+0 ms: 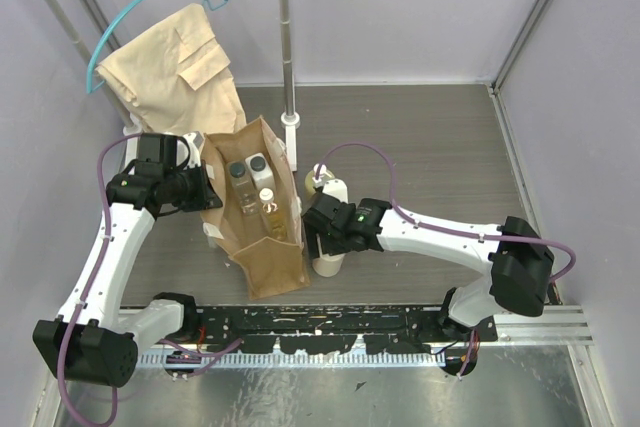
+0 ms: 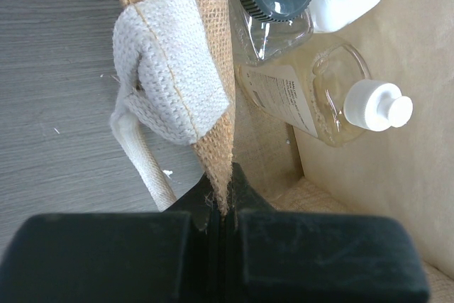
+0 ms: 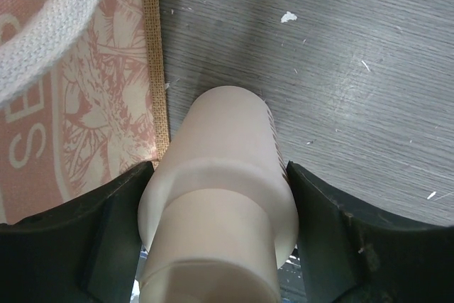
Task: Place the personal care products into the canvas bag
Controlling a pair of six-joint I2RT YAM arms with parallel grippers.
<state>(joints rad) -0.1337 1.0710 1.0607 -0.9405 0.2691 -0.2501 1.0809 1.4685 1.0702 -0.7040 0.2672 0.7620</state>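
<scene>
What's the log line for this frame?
left gripper: shut on canvas bag edge | right gripper: shut on cream bottle, beside bag | in bag: three bottles

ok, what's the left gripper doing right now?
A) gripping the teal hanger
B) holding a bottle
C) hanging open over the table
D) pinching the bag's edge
D: the left gripper is shut on the canvas bag at its edge, burlap pinched between its fingers. The cream bottle is in the right gripper, not the left.
</scene>
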